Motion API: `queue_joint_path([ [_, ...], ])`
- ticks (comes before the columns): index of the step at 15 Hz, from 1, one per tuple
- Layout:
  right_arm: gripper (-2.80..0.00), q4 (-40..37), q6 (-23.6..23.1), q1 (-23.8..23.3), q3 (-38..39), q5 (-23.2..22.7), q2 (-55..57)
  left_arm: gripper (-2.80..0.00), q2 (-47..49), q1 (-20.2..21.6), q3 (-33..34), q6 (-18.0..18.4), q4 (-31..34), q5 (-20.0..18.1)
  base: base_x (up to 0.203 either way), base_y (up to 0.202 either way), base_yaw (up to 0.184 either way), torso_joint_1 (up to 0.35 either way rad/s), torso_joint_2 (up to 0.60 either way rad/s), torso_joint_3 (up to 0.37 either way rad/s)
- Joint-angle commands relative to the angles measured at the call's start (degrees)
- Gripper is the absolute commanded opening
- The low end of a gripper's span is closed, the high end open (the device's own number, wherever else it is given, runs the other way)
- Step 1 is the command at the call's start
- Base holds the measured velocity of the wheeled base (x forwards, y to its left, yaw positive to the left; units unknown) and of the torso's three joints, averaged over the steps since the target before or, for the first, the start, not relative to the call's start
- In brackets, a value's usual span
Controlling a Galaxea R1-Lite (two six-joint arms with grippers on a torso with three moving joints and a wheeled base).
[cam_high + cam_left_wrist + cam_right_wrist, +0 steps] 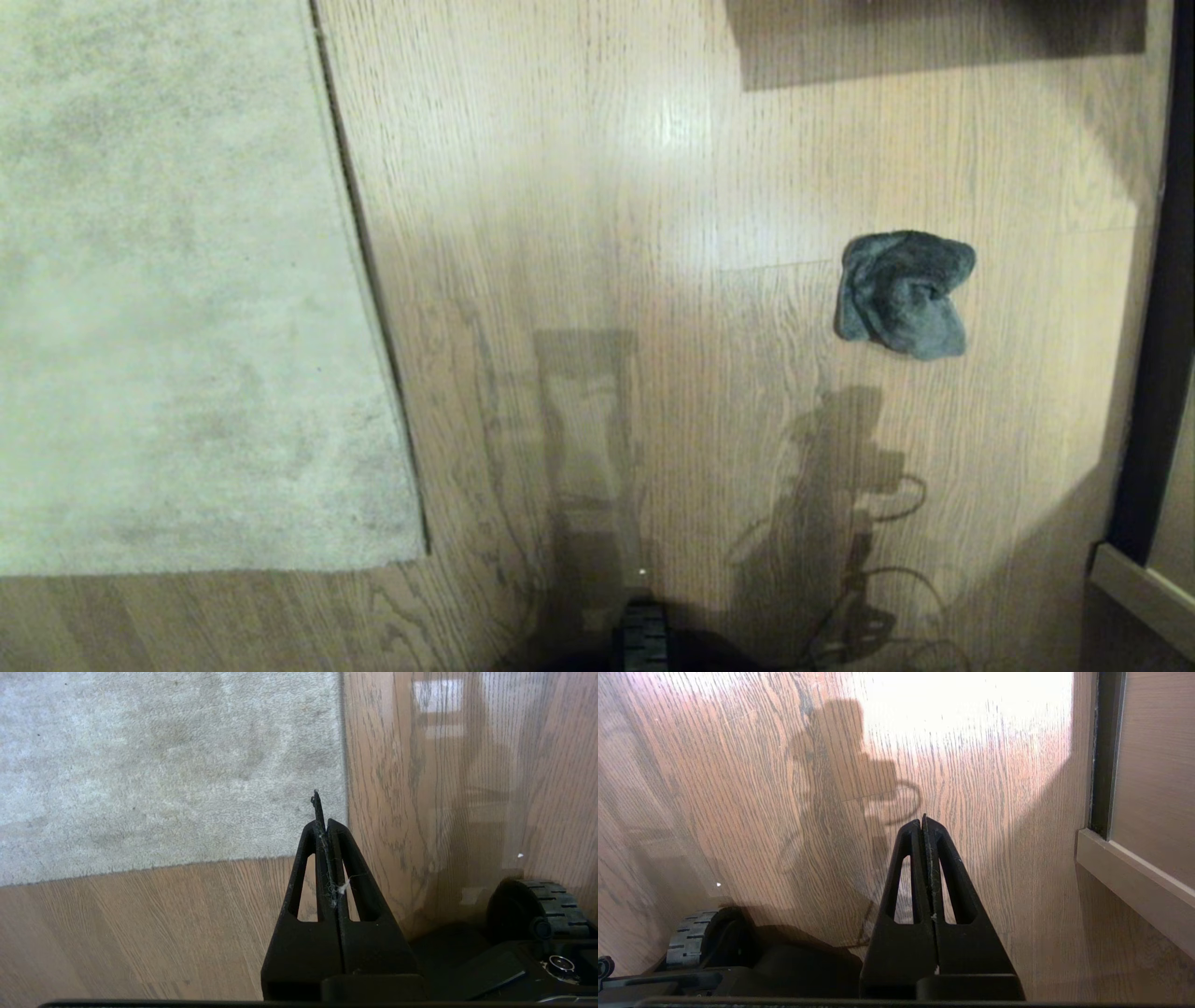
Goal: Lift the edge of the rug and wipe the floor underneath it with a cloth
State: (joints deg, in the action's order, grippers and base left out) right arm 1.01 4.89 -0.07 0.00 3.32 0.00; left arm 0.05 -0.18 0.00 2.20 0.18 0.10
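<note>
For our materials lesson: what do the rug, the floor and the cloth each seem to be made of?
The rug: pale short-pile textile, going by its fuzzy, mottled surface. The floor: wood or wood-look planks with a slight sheen, showing dark grain and a light glare. The cloth: soft dark grey fabric, perhaps microfibre, lying crumpled in loose folds.

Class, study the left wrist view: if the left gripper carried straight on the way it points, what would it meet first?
Probably the rug edge: the shut left gripper aims at the rug's corner, right where it borders the floor. Depth is unclear, so it might touch bare planks just beside it.
</note>
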Motion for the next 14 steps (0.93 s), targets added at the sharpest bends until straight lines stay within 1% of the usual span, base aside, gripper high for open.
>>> queue_joint_path([
  [1, -2.8, 0.01, 0.03, -0.01, 0.0, 0.02, 0.09, -2.8, 0.04, 0.01, 0.0, -0.01, -0.01, -0.01, 0.0, 0.0, 0.0, 0.0, 0.0, 0.0],
  [3, -2.8, 0.04, 0.03, -0.01, 0.0, 0.02, 0.09, -2.8, 0.04, 0.01, 0.0, -0.31, -0.07, -0.01, 0.0, 0.0, 0.0, 0.0, 0.0, 0.0],
  [4, -2.8, 0.04, 0.03, -0.01, 0.0, 0.02, 0.09, -2.8, 0.04, 0.01, 0.0, -1.81, -0.09, 0.27, 0.0, 0.0, 0.0, 0.0, 0.0, 0.0],
  [5, -2.8, 0.04, 0.03, -0.01, 0.0, 0.02, 0.09, -2.8, 0.04, 0.01, 0.0, -2.39, -0.09, 0.34, 0.0, 0.0, 0.0, 0.0, 0.0, 0.0],
  [14, -2.8, 0.04, 0.03, 0.01, 0.0, 0.02, 0.09, -2.8, 0.04, 0.01, 0.0, -2.38, -0.09, 0.34, 0.0, 0.0, 0.0, 0.0, 0.0, 0.0],
])
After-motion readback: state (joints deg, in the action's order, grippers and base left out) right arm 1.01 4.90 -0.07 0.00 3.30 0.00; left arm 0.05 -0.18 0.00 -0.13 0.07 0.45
